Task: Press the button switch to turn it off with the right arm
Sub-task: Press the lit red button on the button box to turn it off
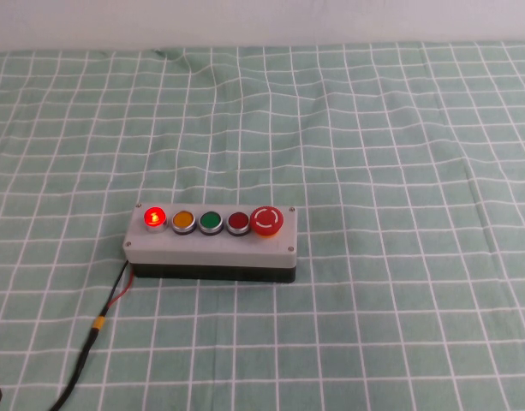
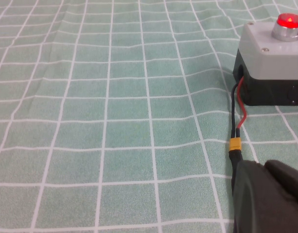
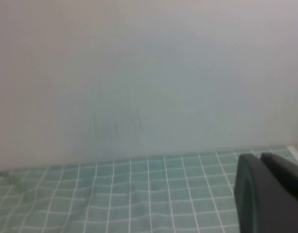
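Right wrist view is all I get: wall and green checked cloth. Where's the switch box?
Observer: The high view shows the switch box on the cloth, slightly left of centre.
Operator: My right end effector only faces the wall. Which button is lit?
Observer: The red button at the box's left end glows.
Operator: And the left arm?
Observer: The left end effector is near the cable leaving that end.
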Motion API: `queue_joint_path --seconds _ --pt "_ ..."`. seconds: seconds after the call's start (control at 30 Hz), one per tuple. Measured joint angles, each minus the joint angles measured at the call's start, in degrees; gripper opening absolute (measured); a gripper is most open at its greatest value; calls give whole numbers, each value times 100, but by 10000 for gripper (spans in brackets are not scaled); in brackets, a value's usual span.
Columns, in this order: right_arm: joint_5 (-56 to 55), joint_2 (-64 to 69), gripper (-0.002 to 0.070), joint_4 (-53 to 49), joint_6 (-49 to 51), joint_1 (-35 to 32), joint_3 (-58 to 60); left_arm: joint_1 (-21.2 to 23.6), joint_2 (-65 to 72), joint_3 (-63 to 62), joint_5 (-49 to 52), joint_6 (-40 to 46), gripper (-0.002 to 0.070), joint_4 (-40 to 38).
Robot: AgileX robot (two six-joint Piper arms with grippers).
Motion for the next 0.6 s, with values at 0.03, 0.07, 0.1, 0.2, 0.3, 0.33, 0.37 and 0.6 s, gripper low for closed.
queue_joint_path --seconds 0.03,0.07,0.1,0.2,0.3,0.33,0.37,0.6 --pt "-119 78 -16 54 0 0 -9 0 0 0 0 0 -4 0" --pt "-258 161 -16 184 0 0 -9 0 0 0 0 0 -4 0" --pt "-374 239 -16 386 0 0 -13 0 0 0 0 0 -4 0" --pt "-544 499 -16 982 0 0 -38 0 0 0 0 0 -4 0" --pt "-519 865 -16 1178 0 0 -57 0 0 0 0 0 -4 0" --pt "-499 994 -16 1201 0 0 -72 0 0 0 0 0 -4 0" --pt "-447 1166 -16 1222 0 0 -71 0 0 0 0 0 -4 0" --pt "103 2632 -16 2174 -1647 427 -607 0 0 0 0 0 -4 0"
